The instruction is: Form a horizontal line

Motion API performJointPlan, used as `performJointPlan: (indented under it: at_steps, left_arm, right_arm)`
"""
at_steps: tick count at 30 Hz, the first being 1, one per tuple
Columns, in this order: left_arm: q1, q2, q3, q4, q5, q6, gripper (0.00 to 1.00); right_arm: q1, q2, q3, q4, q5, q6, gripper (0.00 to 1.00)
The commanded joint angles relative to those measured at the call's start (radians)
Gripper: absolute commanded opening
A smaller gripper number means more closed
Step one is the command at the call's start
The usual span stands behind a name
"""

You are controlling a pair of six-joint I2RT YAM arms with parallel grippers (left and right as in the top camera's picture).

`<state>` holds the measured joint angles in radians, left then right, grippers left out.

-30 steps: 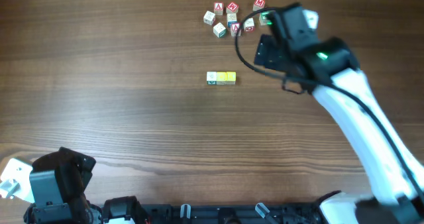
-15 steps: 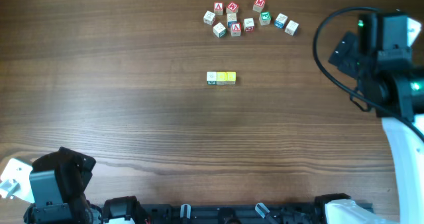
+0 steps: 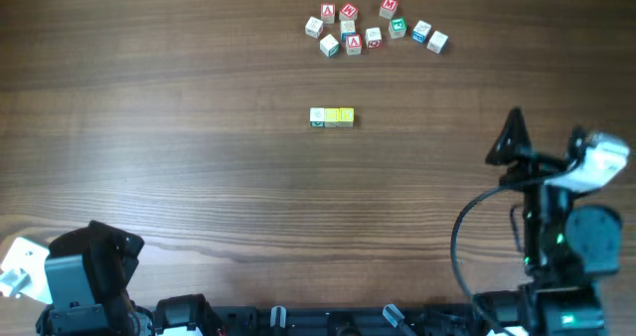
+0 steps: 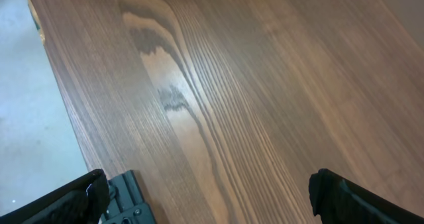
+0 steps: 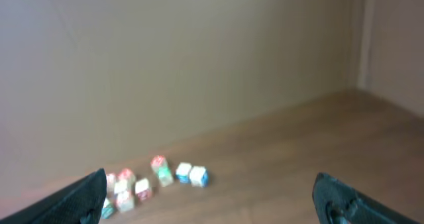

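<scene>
The horizontal line (image 3: pixel 332 117) of three touching cubes, one white with a green mark and two yellow, lay near mid-table with bare wood on every side. The loose cluster of lettered cubes (image 3: pixel 373 28) sat well apart from it, toward the far side of the table (image 3: pixel 179 177). The right gripper (image 5: pixel 212 204) stood raised over the middle of the table's right side, fingers spread wide and empty, facing the cluster. The left gripper (image 4: pixel 209 201) hung at the near left corner, just beside the table's edge, fingers likewise parted and empty.
</scene>
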<state>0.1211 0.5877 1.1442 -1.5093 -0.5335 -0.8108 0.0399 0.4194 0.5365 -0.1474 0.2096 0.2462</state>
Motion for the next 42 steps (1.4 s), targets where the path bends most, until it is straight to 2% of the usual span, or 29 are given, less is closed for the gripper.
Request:
performJointPlan:
  at_steps: [1, 8, 12, 16, 19, 24, 42]
  left_arm:
    - [0.008, -0.007, -0.003, 0.002, -0.006, -0.013, 1.00]
    - [0.008, -0.007, -0.003, 0.002, -0.006, -0.013, 1.00]
    - [0.008, -0.007, -0.003, 0.002, -0.006, -0.013, 1.00]
    - [0.008, -0.007, -0.003, 0.002, -0.006, -0.013, 1.00]
    - [0.008, -0.007, -0.003, 0.002, -0.006, -0.013, 1.00]
    - [0.008, -0.007, -0.003, 0.002, -0.006, -0.013, 1.00]
    - [0.008, -0.007, -0.003, 0.002, -0.006, -0.013, 1.00]
  right_arm:
    - [-0.060, -0.159, -0.155, 0.084, -0.102, -0.037, 1.00]
    - [-0.094, -0.328, -0.290, 0.126, -0.112, -0.034, 1.00]
    - [-0.120, -0.418, -0.392, 0.223, -0.172, -0.034, 1.00]
    - [-0.130, -0.416, -0.501, 0.374, -0.230, -0.027, 1.00]
    - [-0.130, -0.416, -0.532, 0.348, -0.226, -0.007, 1.00]
    - [-0.130, -0.416, -0.531, 0.150, -0.196, -0.012, 1.00]
    - [-0.130, -0.340, -0.531, 0.153, -0.219, -0.008, 1.00]
